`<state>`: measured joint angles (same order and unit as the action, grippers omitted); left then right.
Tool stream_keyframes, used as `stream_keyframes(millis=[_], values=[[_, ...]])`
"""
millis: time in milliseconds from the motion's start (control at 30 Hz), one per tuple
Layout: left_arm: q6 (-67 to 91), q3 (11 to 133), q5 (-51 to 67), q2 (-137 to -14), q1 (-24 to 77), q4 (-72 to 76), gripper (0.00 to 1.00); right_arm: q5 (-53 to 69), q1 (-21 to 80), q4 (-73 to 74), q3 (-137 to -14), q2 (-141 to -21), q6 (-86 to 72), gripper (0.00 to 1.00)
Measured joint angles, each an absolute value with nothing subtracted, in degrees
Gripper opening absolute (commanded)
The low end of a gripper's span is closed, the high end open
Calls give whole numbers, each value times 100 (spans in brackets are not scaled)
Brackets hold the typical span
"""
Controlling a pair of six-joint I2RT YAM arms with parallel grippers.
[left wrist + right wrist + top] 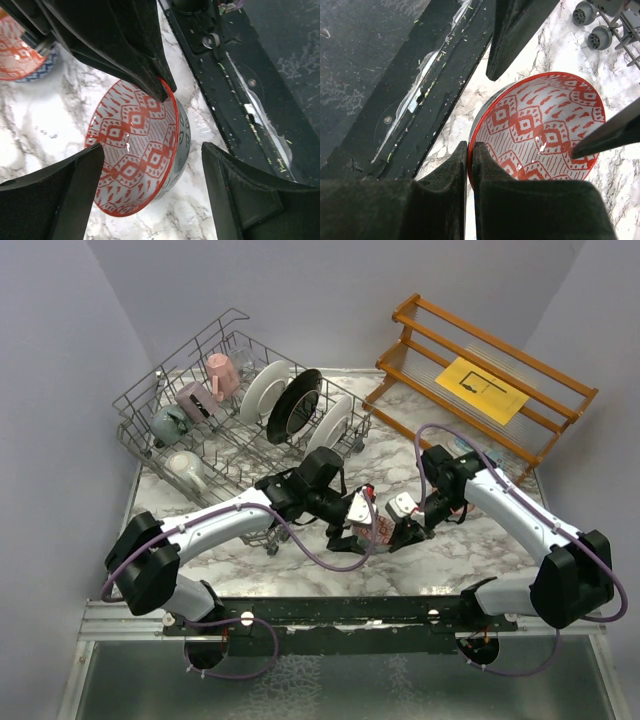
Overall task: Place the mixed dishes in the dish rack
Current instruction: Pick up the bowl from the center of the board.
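One red bowl is the piece in hand. It is held above the marble tabletop near the black front rail and appears to be tipped up, with its patterned inside showing. Its rim seems to be nipped by the right gripper, whose fingers are closed tight, one inside the wall and one outside. The left gripper is spread wide astride the bowl and holds nothing. One of its fingers lies by the rim, and the other stands apart from the grey outer wall.

A second bowl (red inside, blue outside) is seen just beyond. The dish rack stands well apart at the far left, with mugs and plates already set among its tines.

The step is judged to be a handover from right to left. To do it well, the left jaws should be centred across the bowl so that both pads meet the wall together. The right pinch should be released only once that grip is seen to be firm. Glazed ware may slip, so the closing should be made squarely.
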<state>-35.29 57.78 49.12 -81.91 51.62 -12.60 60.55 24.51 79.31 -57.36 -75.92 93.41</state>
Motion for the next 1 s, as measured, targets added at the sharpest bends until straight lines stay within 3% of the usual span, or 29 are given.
stream_keyframes(millis=[133,167,500,867,1000], values=[[-3540,5848,5131,-8370,5162,-1540,48,6027,2558,7929,-5736,-7585,9371,1],[-3551,5854,5221,-8394,5162,-1555,46,6023,2587,7926,-5736,-7585,9376,1],[-3555,5876,5511,-8604,5159,-1865,43,5966,2705,7902,-5765,-7596,9376,1],[-3699,5889,5948,-8707,5247,-2287,0,6010,2744,7835,-5826,-7686,9500,1],[-3719,5889,6036,-8718,5260,-2383,0,6062,2777,7797,-5883,-7686,9428,3]])
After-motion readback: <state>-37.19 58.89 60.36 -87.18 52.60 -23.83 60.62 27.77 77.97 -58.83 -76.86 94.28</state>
